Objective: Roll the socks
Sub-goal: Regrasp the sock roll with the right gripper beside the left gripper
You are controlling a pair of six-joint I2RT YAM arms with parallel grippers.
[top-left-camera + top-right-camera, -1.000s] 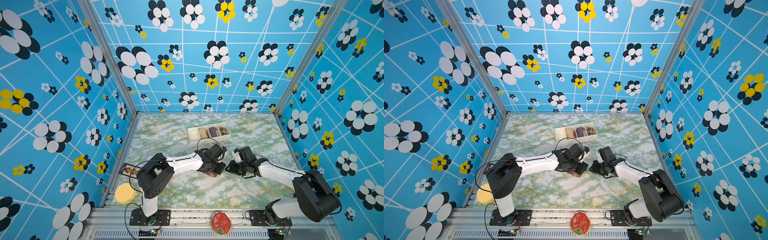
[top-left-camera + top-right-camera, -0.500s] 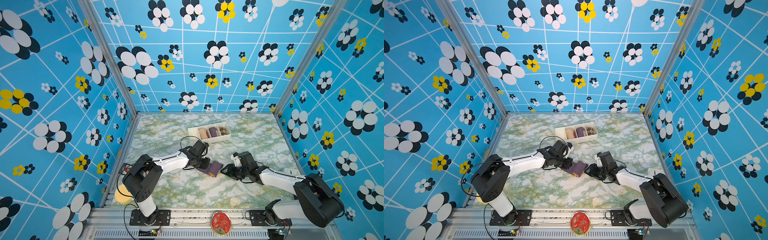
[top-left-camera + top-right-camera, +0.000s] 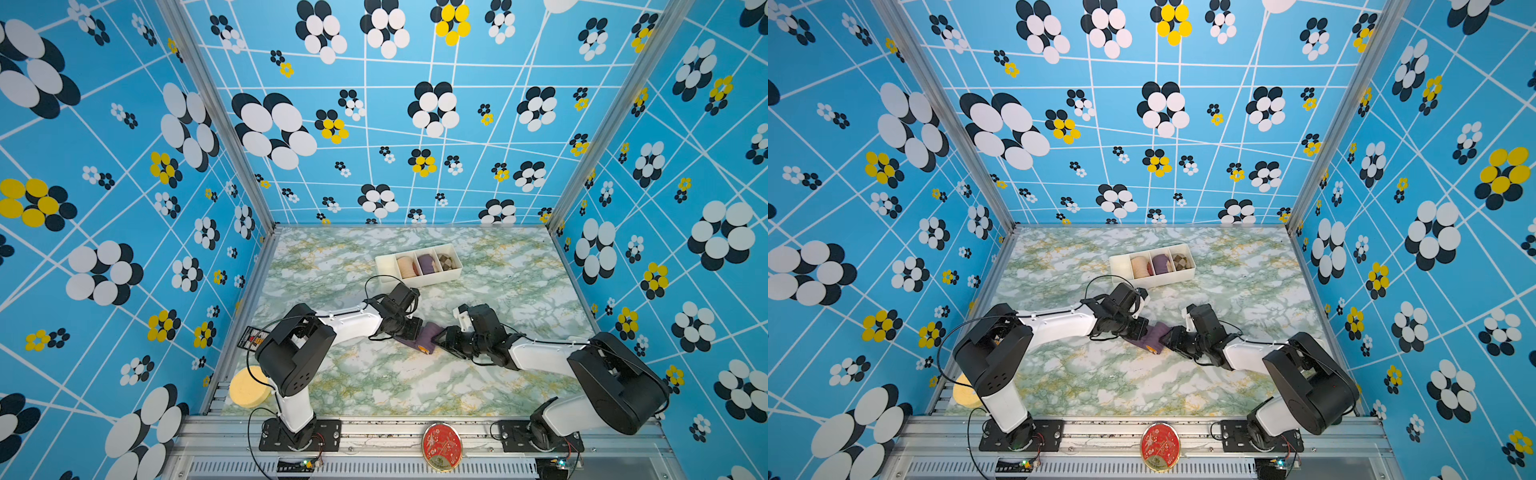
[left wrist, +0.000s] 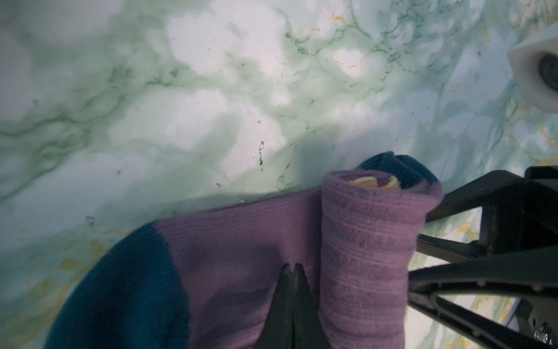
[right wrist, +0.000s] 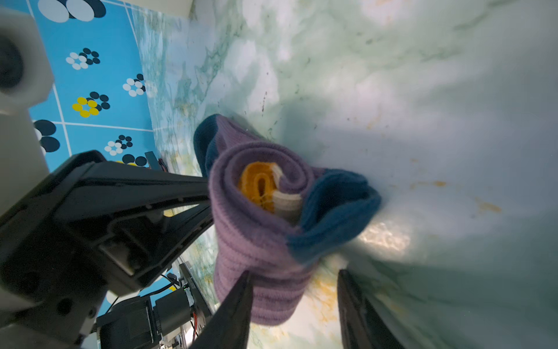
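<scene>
I am working the socks (image 3: 424, 337) at the middle of the desk (image 3: 374, 386), between my 2 hands. Part of their length is wound into a roll and the toe end is lying flat. My left hand (image 4: 292, 267) is closed, its tips pressing the flat purple part just beside the roll. My right hand (image 5: 293, 272) is standing open, straddling the roll's end, 1 finger touching the knit and 1 apart from it.

To roll well, I judge I am needing an even nip on that end, then a turn toward the toe while the left tips are pinning the flat part taut. The fabric is looking like a soft, springy ribbed knit, so a loose coil is likely to unwind. The orange cuff is spiralling at the core, and the teal heel is bulging out beside it.
</scene>
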